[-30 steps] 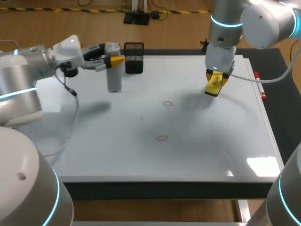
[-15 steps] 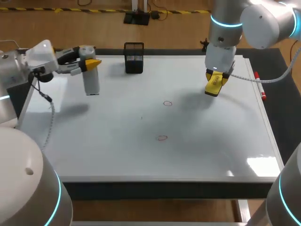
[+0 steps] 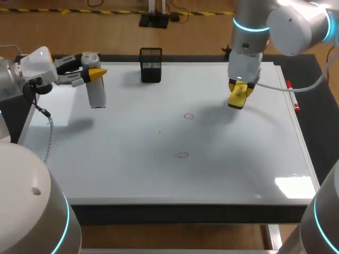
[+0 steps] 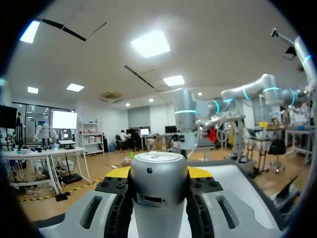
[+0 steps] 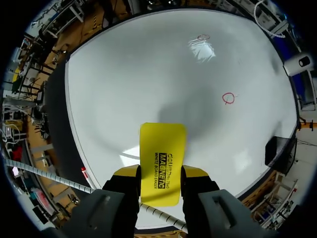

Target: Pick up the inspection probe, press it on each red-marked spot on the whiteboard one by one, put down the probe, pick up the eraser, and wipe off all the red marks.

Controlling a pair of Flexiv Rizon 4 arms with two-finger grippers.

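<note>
Inspection probe [image 3: 96, 87] – a plain grey cylinder with a rounded metal cap – hangs upright in the left jaws over the whiteboard [image 3: 159, 180] at about 10 o'clock, its shadow lying apart from it on the white surface. In the left wrist view the probe [image 4: 159, 193] fills the gap between the jaws, which press on it from both sides. A black mesh holder [image 3: 151, 65] stands on the board's far edge at about 11 o'clock; what it holds cannot be made out. The right jaws are closed on the yellow eraser [image 3: 238, 95] at about 2 o'clock, above the board; from the right wrist the eraser [image 5: 161, 163] sticks out ahead of the jaws and bears lines of black print on its yellow face. Two small red marks – one [image 3: 189, 116] near the board's middle, the other [image 3: 183, 155] towards 6 o'clock of it – lie well apart from both tools. A red marker [image 3: 295, 105] lies along the board's rim at about 2 o'clock.
</note>
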